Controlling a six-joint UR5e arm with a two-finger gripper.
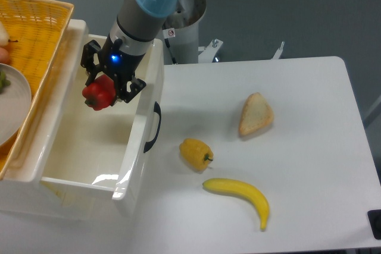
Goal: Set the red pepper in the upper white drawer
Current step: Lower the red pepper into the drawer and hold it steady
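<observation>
My gripper [101, 89] clamps the red pepper [98, 94] above the open upper white drawer [89, 147], with 1 yellow pepper [195, 153] on the table [309, 165].

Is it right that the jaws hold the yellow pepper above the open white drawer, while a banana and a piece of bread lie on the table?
Not quite. The camera view shows the gripper holding the red pepper, not the yellow one, above the open white drawer. The yellow pepper lies on the table, near the banana and the bread.
</observation>
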